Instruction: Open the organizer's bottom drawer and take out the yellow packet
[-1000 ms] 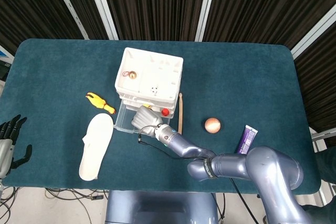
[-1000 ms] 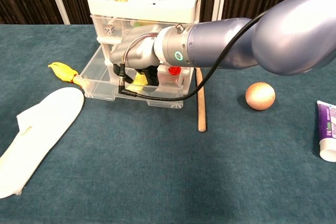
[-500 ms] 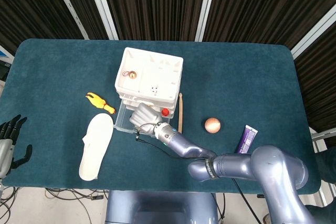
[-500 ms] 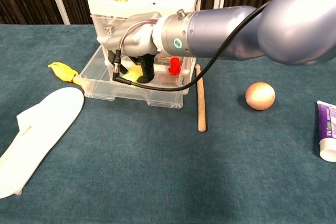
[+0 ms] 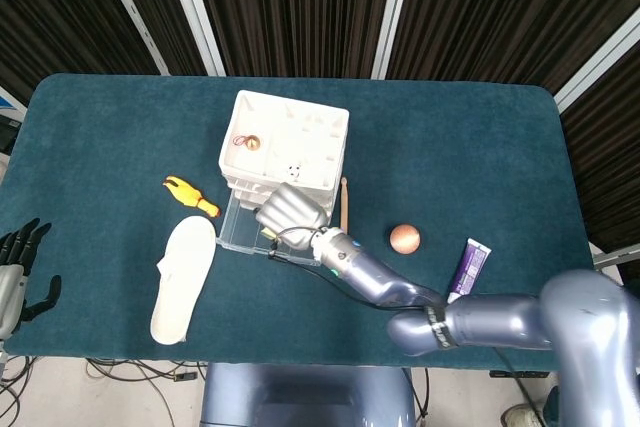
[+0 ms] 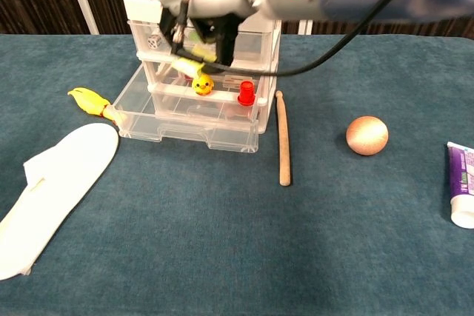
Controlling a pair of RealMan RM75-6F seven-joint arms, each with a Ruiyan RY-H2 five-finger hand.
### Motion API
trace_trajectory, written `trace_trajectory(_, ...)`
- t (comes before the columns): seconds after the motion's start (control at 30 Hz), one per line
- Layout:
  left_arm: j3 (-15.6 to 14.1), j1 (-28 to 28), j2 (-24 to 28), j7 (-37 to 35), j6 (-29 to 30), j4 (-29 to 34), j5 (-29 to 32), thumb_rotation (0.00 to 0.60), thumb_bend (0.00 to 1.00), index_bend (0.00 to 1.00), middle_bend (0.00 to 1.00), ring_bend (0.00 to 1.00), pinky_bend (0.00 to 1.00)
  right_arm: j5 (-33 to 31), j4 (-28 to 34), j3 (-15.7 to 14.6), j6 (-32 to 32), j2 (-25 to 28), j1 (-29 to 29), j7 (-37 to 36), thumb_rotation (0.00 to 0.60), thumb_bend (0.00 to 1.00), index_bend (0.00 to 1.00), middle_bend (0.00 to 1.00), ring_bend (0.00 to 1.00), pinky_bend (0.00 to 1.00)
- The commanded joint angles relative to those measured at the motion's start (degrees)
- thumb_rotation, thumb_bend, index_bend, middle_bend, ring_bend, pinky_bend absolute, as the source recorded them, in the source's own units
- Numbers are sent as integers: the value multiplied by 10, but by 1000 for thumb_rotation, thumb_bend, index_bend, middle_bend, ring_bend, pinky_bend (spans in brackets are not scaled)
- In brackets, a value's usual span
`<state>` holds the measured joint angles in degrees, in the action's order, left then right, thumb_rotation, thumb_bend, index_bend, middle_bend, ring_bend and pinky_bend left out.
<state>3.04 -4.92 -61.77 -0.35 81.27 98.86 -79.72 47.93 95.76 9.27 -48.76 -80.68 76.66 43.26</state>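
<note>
Head view: my right hand [image 5: 292,209] sits at frame centre over the pulled-out bottom drawer [image 5: 238,232] of the white plastic organizer [image 5: 285,142]; what it grips is hidden beneath it.
Left hand [image 5: 18,265]: far lower-left edge, dark fingers apart, holding nothing, well apart from the drawer.
Chest view: my right hand [image 6: 211,1] is raised at upper centre, fingers closed on the yellow packet [image 6: 194,55], which hangs above the clear drawer [image 6: 185,116].
Key relation: packet directly below my fingers, long axis seemingly slanting down right; right hand nearer.
Unclear: packet mostly covered; yellow duck-like toy [image 6: 202,83] beneath it confuses its outline.
</note>
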Motion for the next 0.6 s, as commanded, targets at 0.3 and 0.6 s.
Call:
trace_trajectory(0.3,0,0,-2,5,1,1,0,600,465,30,0,0,0,46,132,-26,-63,160,-84,-25,600,512,612,1000,1000,1000)
trace_trajectory(0.6,0,0,-3,8,2,2,1,600,466,30,0,0,0,92,152,-79,-84,225,-169,-62,600,520,622,1000,1000,1000)
